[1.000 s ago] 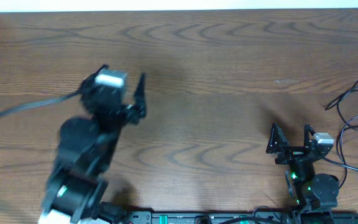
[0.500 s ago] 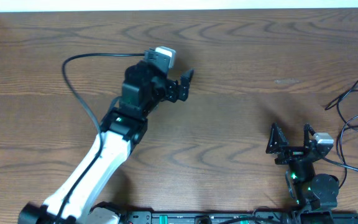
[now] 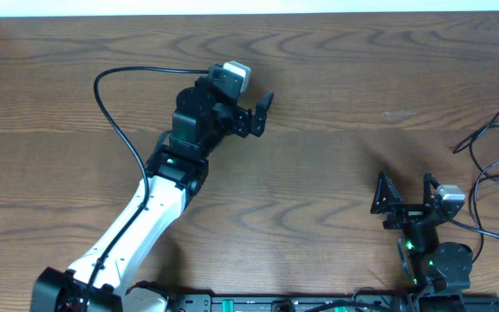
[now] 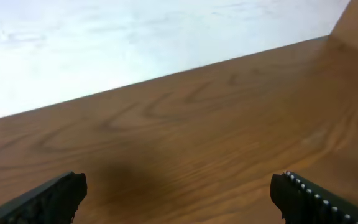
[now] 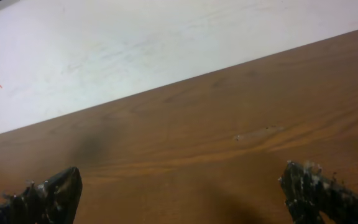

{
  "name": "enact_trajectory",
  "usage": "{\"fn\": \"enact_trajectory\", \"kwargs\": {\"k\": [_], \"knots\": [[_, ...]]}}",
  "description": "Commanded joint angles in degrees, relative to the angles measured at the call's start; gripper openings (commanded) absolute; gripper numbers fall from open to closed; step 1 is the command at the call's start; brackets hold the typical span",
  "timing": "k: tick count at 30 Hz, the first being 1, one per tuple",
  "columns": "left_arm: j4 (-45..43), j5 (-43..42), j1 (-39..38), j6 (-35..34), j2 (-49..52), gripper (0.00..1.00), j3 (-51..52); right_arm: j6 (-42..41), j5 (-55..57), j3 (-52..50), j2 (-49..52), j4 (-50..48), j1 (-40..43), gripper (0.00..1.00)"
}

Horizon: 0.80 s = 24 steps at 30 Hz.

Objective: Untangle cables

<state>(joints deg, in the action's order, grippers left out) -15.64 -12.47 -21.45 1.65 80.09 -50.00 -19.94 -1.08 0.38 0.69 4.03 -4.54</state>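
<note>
The cables lie as thin black loops at the table's far right edge, partly cut off by the frame; they show in neither wrist view, but for a bit of a loop at the right edge of the left one. My left gripper is open and empty over bare wood left of the table's middle, far from the cables. The left wrist view shows its fingers wide apart with only wood between them. My right gripper is open and empty near the front right, a short way left of the cables. Its fingers also frame only bare wood.
The wooden table ends at a white strip along its far edge. A thick black cable fixed to the left arm arches over the table's left part. The arm bases and a black rail sit along the front edge.
My left arm has swung from the left side out toward the middle and far side of the table, its gripper staying open. The right arm and the cables have not moved.
</note>
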Motion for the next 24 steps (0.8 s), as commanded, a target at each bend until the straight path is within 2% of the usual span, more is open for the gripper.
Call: {"fn": "enact_trajectory", "kwargs": {"k": [1,12,18,24], "knots": [[-0.94,1.2,0.66,1.68,1.73,1.0,-0.07,0.7,0.33,-0.07,-0.42,0.26,-0.42,0.99],[-1.7,2.1,0.66,2.01,0.0,1.0,0.02,0.72,0.31,-0.07,-0.42,0.26,-0.42,0.99],[-1.92,6.58,1.9,2.43,-8.5,1.0,3.3,0.7,0.31,-0.07,-0.42,0.28,-0.42,0.99],[-5.01,6.51,7.63,2.36,-21.49,1.0,13.99,0.7,0.33,-0.07,-0.42,0.28,-0.42,0.99]]}}
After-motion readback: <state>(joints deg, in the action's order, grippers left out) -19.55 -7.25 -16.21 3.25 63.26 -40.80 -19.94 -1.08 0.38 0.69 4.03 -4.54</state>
